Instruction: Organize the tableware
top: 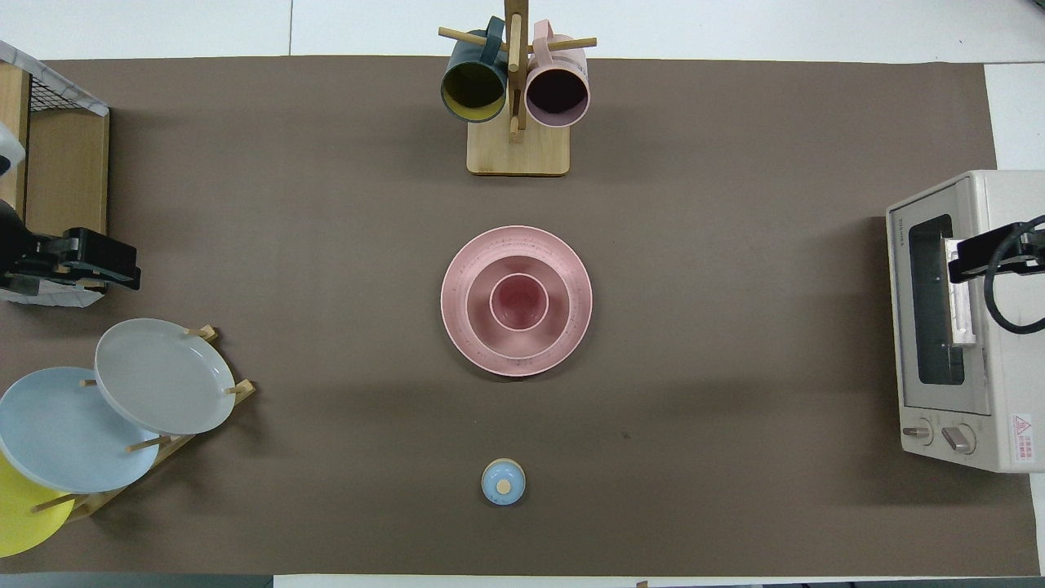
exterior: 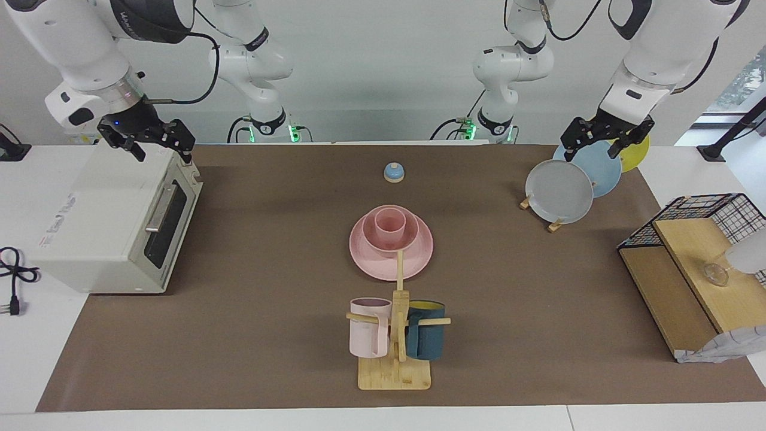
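Note:
The pink set is stacked at the middle of the table. The wide plate (exterior: 419, 256) (top: 457, 331) lies flat, the rounded bowl (exterior: 368, 237) (top: 478, 317) sits on it, and the small tapered cup (exterior: 389, 226) (top: 518, 300) stands upright in the bowl. My left gripper (exterior: 604, 142) (top: 82, 263) is open and empty, raised over the plate rack at the left arm's end. My right gripper (exterior: 157, 142) (top: 984, 253) is open and empty, raised over the toaster oven at the right arm's end. Both are well away from the stack.
A toaster oven (exterior: 114, 227) (top: 955, 327) stands at the right arm's end. A rack holds a grey plate (exterior: 559, 190), a blue and a yellow one. A mug tree (exterior: 395, 359) with two mugs stands farther from the robots than the stack. A blue bell (exterior: 394, 172) stands nearer. A wire-and-wood shelf (exterior: 688, 263) stands at the left arm's end.

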Tool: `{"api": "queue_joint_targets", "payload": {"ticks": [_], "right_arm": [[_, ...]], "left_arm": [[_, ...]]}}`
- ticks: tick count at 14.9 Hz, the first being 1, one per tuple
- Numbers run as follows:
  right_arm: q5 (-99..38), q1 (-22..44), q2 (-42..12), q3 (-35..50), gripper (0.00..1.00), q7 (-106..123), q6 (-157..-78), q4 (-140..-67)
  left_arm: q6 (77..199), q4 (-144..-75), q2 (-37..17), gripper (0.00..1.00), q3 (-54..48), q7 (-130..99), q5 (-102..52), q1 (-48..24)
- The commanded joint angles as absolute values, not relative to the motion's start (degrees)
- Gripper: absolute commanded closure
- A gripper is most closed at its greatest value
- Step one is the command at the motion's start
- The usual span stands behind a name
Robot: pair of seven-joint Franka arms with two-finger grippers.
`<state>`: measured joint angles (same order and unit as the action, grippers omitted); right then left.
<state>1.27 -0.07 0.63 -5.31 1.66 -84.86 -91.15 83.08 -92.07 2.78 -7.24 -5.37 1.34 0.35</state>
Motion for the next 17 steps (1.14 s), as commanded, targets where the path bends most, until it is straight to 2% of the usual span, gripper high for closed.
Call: {"api": "queue_joint_targets", "payload": {"ticks": [1,6,17], "right_arm": [[0.2,0.1,1.7,-5.5,0.00,1.1,-84.4,-92.0],[0.2,0.1,1.7,-5.5,0.00,1.1,-84.4,-92.0],[0.2,0.1,1.7,-5.5,0.00,1.1,-84.5,-92.0]], "left_arm": [[86.4,-99.8,8.0,0.00,-6.4,-5.1,1.4,-0.5],[81.4,-89.8,3.5,0.00,-6.2,-4.9,-0.4,-0.4],[82.4,-90.6,3.6,0.00,-5.4,-4.4,-3.0,0.4]]}}
